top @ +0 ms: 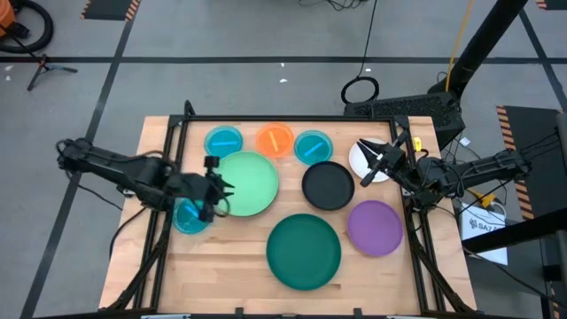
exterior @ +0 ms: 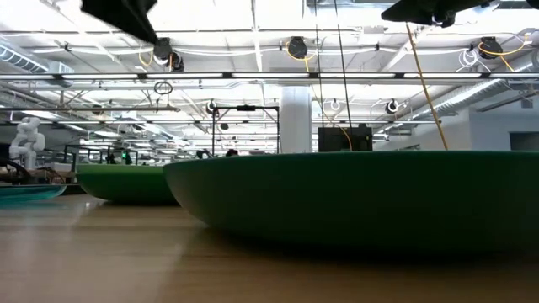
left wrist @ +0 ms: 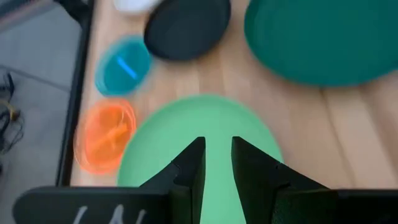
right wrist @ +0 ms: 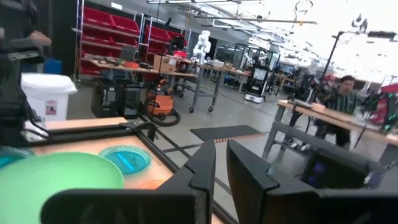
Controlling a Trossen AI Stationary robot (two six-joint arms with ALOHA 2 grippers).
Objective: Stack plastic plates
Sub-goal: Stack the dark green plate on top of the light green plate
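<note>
My left gripper point(top: 218, 188) hovers at the left rim of the large light green plate point(top: 248, 183). Its fingers are a narrow gap apart and empty over that plate point(left wrist: 199, 124). A small blue plate point(top: 190, 216) lies on the table under its wrist. My right gripper point(top: 376, 164) is shut and empty, raised over the white plate point(top: 363, 158) at the right. Flat on the table lie two small blue plates point(top: 223, 140) point(top: 312, 146), a small orange plate point(top: 275, 139), a black plate point(top: 328, 185), a purple plate point(top: 374, 227) and a large dark green plate point(top: 304, 251).
A black frame rail point(top: 292, 120) runs along the table's far edge and down both sides. Bare wood point(top: 221, 266) shows at the near left. In the low view the dark green plate point(exterior: 354, 198) fills the foreground. A person point(right wrist: 342, 93) sits in the room beyond.
</note>
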